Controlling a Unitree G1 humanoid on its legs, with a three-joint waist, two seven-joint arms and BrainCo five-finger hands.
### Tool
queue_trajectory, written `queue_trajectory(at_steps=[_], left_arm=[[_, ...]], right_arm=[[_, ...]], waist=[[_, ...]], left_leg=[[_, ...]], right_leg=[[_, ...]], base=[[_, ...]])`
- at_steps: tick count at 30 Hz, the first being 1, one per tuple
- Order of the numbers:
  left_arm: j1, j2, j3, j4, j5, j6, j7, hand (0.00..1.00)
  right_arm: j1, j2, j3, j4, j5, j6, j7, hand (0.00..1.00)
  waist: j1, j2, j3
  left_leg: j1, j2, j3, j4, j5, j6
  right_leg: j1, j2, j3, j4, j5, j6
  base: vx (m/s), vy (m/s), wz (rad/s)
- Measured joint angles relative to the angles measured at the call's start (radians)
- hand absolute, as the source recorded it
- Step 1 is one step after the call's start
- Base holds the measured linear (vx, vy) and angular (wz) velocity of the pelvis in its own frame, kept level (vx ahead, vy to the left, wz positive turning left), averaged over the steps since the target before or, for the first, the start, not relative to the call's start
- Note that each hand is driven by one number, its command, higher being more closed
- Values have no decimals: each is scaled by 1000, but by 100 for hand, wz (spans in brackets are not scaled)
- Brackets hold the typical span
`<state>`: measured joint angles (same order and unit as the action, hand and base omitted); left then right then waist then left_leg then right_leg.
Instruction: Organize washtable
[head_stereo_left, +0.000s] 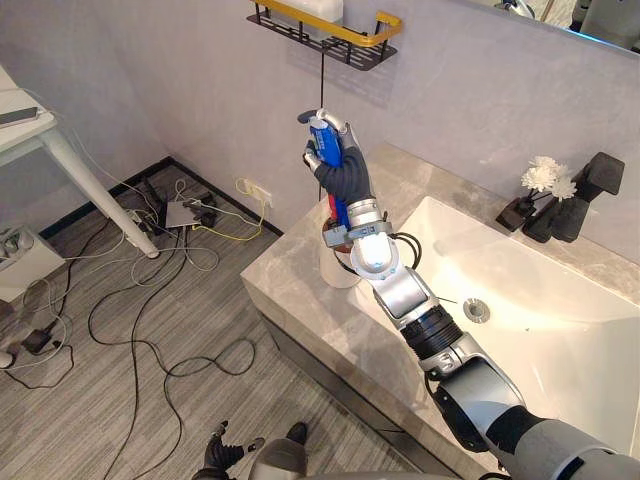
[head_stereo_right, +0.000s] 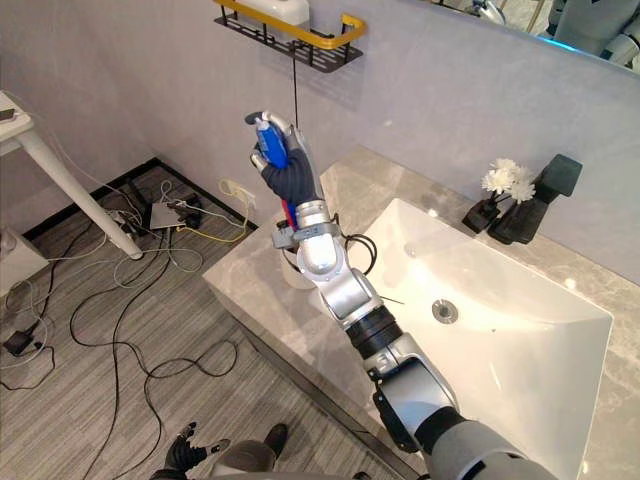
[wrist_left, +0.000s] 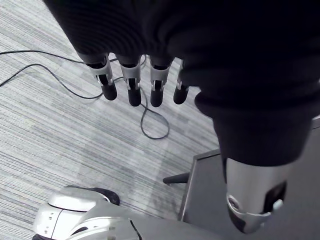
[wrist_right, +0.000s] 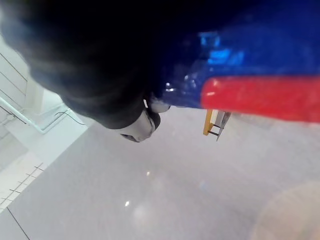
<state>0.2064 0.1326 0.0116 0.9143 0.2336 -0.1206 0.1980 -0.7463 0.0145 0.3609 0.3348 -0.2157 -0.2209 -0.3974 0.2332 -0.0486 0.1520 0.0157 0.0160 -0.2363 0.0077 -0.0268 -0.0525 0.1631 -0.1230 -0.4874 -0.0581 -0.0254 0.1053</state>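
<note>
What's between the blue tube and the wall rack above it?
Bare wall, crossed by a thin dark cord hanging from the rack toward the tube; both eye views show it.

You face a grey wall (head_stereo_left: 200, 80) behind a marble washtable (head_stereo_left: 300, 300) with a white basin (head_stereo_left: 560, 300). To your left, cables (head_stereo_left: 190, 215) sprawl across striped grey carpet (head_stereo_left: 80, 420) beside a white table (head_stereo_left: 90, 185).

Blue-and-red tube (head_stereo_left: 324, 137), black rack (head_stereo_left: 362, 46) with yellow rail, white basin (head_stereo_left: 560, 320), grey marbled counter (head_stereo_left: 300, 290)
</note>
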Motion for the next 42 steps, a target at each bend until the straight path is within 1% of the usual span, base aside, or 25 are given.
queue_trajectory(at_steps=[11,12,28,38,42], left_arm=[[0,0,0,0,-1,0,0,0],[0,0,0,0,-1,0,0,0],[0,1,0,2,-5,0,1,0],[10,10,0,2,-6,1,1,0],[10,10,0,2,-6,1,1,0]], right_arm=[[14,0,2,-1,0,0,1,100],[14,0,2,-1,0,0,1,0],[21,6,1,-6,-3,0,-2,0],[37,12,1,-8,-2,0,-12,0],[39,12,1,-8,-2,0,-12,0]], waist=[[0,0,0],[0,0,0],[-1,-3,-1],[-2,-17,-7],[-2,-17,-7]], left_leg=[[2,1,8,0,0,0],[2,1,9,0,0,0],[2,2,18,0,0,0],[10,2,27,-3,0,0],[13,2,33,-6,0,0]], right_leg=[[-2,0,10,0,0,0],[-3,0,12,0,0,0],[-9,-1,23,4,0,0],[-9,-2,32,6,0,0],[-9,-2,39,6,0,0]], base=[[0,0,-1],[0,0,-3],[-3,2,-1],[-2,2,-1],[-13,10,-4]])
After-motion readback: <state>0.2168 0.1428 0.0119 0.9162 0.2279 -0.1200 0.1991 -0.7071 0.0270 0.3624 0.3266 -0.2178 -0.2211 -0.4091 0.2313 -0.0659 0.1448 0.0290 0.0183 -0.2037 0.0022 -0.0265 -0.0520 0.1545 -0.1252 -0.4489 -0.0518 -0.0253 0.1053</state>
